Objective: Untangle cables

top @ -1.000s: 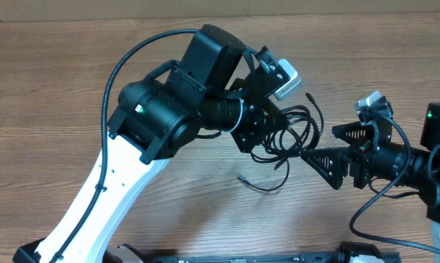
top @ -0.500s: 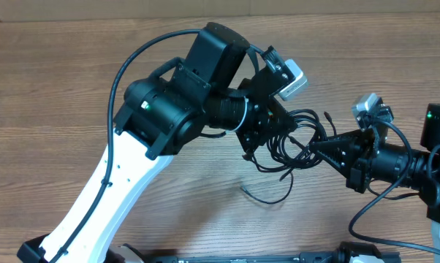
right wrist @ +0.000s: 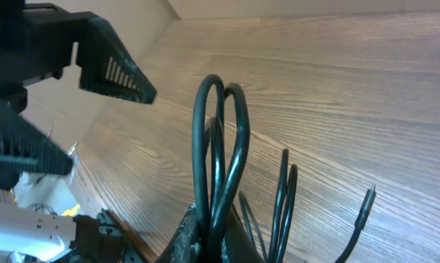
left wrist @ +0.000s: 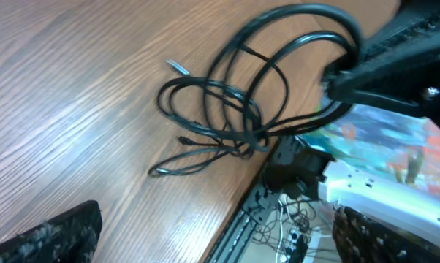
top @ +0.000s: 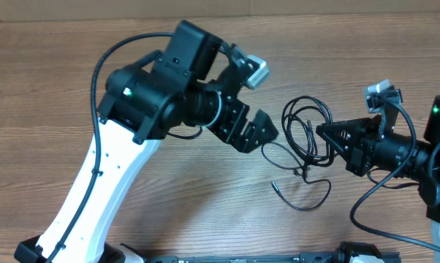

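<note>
The cables (top: 302,146) are thin black cords in a loose tangle right of the table's centre, with one strand trailing toward the front to a small plug (top: 275,185). My right gripper (top: 322,131) is shut on the tangle's right side. In the right wrist view the cables (right wrist: 218,146) rise as loops out of the shut right gripper (right wrist: 220,245). My left gripper (top: 258,134) stands open just left of the tangle, apart from it. The left wrist view shows the cables (left wrist: 234,109) ahead of the open left gripper (left wrist: 216,241), which holds nothing.
The wooden table (top: 74,88) stretches bare to the left and back. Its front edge (left wrist: 253,193) runs close to the tangle, with a black rail (top: 278,257) below it. The left arm's white link (top: 96,197) crosses the front left.
My left gripper has let go of the cables, opened and drawn back to the left. My right gripper has shut on the tangle and holds it; the tangle has shifted right and spread out.
</note>
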Action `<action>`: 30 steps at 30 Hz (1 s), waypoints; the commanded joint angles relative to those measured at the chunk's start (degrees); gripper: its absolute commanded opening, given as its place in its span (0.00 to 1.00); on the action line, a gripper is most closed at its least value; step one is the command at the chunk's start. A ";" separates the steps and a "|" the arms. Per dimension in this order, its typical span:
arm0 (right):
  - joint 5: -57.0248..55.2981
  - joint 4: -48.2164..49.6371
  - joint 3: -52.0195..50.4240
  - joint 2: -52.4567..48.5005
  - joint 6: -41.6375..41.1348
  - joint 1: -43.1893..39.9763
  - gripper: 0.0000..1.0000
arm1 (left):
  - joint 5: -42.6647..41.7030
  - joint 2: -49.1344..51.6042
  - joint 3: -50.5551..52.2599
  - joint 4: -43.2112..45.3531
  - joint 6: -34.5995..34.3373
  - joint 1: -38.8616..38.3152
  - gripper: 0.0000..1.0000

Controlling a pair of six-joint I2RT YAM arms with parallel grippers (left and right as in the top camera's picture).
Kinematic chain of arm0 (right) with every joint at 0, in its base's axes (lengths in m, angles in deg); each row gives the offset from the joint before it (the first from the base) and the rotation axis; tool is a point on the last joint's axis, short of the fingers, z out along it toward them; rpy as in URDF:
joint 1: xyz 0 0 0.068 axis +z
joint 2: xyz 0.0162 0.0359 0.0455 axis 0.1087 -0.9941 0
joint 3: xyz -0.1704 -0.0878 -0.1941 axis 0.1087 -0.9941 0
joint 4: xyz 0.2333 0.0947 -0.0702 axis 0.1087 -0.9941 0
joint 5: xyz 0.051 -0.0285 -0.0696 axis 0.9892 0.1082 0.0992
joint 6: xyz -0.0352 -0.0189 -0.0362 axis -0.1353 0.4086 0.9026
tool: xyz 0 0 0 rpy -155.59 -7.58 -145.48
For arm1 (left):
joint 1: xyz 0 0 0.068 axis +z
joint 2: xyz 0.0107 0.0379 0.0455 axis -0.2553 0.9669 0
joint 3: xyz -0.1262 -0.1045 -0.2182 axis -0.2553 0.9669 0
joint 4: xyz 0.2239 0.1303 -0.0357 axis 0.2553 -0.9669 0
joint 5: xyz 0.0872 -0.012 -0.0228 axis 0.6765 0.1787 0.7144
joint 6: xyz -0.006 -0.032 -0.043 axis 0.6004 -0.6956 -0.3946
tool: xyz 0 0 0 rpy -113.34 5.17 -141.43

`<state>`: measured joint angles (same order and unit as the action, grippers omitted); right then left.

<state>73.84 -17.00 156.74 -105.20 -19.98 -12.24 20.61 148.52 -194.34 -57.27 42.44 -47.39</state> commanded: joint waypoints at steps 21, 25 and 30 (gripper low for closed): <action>31.78 7.02 -0.02 0.48 -9.70 -0.11 0.04 | -4.63 1.42 -0.66 5.92 21.59 -2.86 1.00; 32.35 7.48 -0.02 0.48 -9.73 -0.11 0.04 | -9.01 2.56 -0.66 6.56 21.64 -3.48 0.39; 31.89 7.45 -0.02 0.48 -9.73 -0.11 0.04 | -10.03 2.93 -0.66 6.62 21.64 -4.35 0.05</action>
<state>104.09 -9.87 156.72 -105.20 -29.71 -12.26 12.69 150.90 -194.34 -50.74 63.70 -51.15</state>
